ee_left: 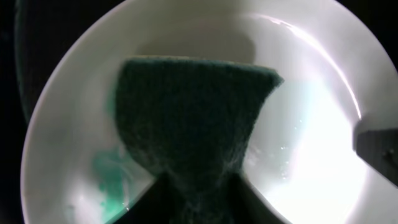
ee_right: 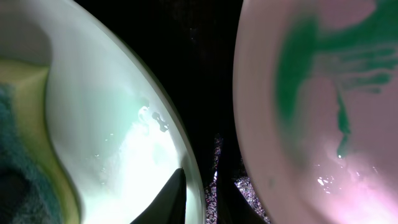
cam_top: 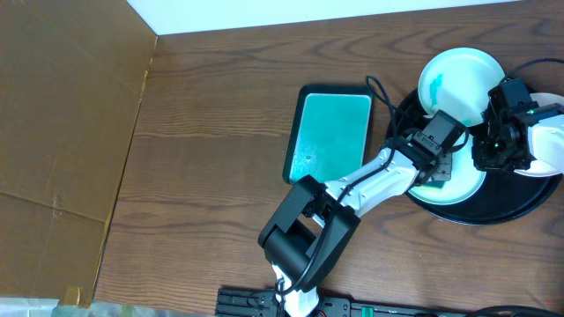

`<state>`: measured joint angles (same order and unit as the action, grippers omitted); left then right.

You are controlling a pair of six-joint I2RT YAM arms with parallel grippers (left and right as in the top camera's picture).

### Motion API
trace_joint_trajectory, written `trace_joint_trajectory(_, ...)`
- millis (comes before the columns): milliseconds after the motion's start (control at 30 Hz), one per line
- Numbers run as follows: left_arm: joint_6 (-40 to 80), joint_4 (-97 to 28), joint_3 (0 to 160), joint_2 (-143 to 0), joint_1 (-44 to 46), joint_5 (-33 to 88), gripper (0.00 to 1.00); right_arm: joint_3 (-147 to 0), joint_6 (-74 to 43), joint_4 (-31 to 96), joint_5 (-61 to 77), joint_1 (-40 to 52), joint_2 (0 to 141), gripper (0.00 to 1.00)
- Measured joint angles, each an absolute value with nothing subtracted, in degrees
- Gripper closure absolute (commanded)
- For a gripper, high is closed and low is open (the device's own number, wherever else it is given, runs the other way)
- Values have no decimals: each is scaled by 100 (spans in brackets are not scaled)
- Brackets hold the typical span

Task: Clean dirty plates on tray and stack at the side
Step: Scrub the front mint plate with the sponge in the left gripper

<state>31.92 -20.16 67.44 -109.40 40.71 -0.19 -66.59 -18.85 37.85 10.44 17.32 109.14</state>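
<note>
Sponge (ee_left: 193, 112) pinched in left fingers (ee_left: 142, 210) covers plate (ee_left: 311, 143) whose rim right fingers (ee_right: 175, 199) pinch, second plate (ee_right: 323, 124) alongside.

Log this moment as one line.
left tool: holds sponge over smeared plate | right tool: pinches its rim | second plate: smeared

Three plates (cam_top: 458, 79) (cam_top: 471, 183), one black tray (cam_top: 493, 213), one teal dish (cam_top: 333, 136), one sponge (ee_left: 193, 118).

the tray (cam_top: 476, 217) is plain black. the upper plate (cam_top: 458, 75) is white with teal streaks; the lower plate (ee_left: 311, 124) is white with a pale teal smudge. the sponge (ee_left: 193, 118) is dark green, the dish (cam_top: 333, 136) teal edged black, the table (cam_top: 211, 176) brown woodgrain.
</note>
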Motion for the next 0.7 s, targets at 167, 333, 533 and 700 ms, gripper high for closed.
trace_joint_trajectory(167,3170,-1925,6744,-10965,4066,-30,93,-6659,-1887,3785,1044,1732,10914,85)
trace_joint_trajectory(333,3175,-1584,6742,-10980,4060,301,93,-6659,-1887,3785,1041,1732,10914,85)
trace_joint_trajectory(533,3518,-1273,6742,-10978,4073,666,93,-6659,-1887,3785,1037,1732,10914,85)
trace_joint_trajectory(700,3629,-1448,6742,-10986,4075,305,93,-6659,-1885,3785,1031,1732,10914,86)
